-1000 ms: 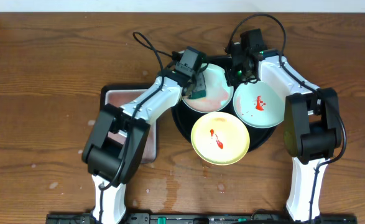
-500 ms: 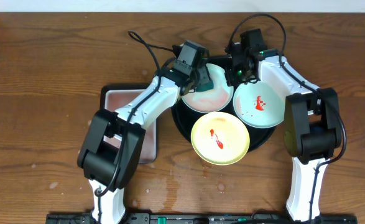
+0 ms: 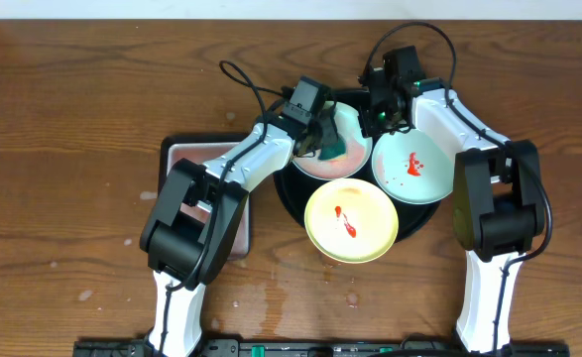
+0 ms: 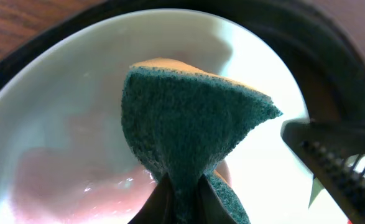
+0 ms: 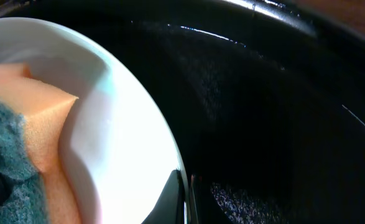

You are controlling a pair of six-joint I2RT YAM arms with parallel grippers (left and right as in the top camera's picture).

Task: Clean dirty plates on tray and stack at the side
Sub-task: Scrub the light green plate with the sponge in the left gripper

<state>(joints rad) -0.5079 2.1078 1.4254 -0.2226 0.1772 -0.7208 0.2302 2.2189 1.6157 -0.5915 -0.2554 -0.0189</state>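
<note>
Left pincer [image 4: 181, 190] tight on sponge [image 4: 188, 118], apparently against smeared mint plate [image 4: 58, 112].

Left claw [image 3: 320, 137], pinched on the green-and-tan scouring sponge [image 4: 188, 118], swept across the rear pale mint-green round plate [image 3: 354, 127]. Sponge sat at the plate's 8 o'clock edge one second ago and near 12 o'clock half a second ago. It is now about mid-plate, a little toward 6 o'clock. Left arm's black elbow block [image 3: 193, 220] swung out toward 9 o'clock, then back toward 3 o'clock. Black cable loop [image 3: 233, 71] behind the arm shifted with it.
</note>
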